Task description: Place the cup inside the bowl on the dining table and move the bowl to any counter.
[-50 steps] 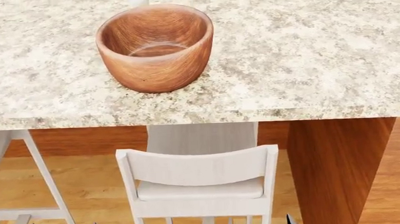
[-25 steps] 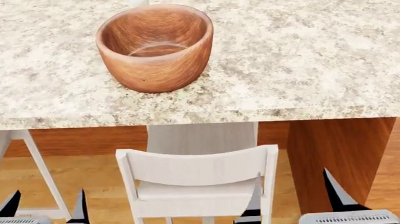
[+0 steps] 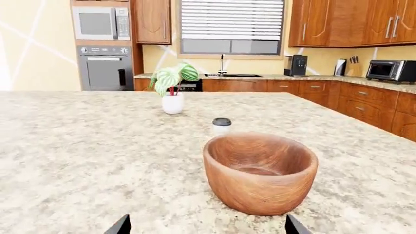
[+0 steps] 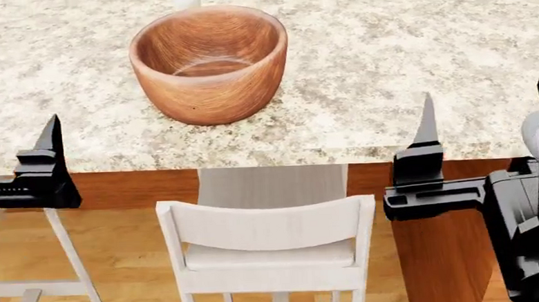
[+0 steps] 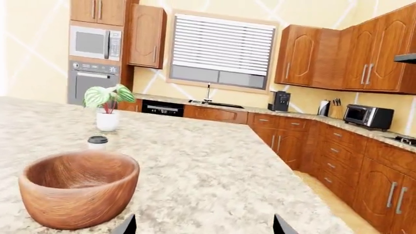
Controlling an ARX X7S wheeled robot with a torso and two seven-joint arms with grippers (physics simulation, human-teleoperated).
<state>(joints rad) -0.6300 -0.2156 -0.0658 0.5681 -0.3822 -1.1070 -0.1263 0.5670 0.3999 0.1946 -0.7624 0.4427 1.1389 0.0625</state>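
A large, deep reddish-brown wooden bowl [image 4: 209,61] stands upright and empty near the front edge of the pale speckled stone dining table [image 4: 413,60], with a slim cream tumbler with a dark lid [image 3: 221,126] upright just behind it, apart.

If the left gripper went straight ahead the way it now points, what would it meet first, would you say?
Most likely the bowl: it sits between the left gripper's open fingertips, nearest ahead. The cup stands behind it. Depth is uncertain.
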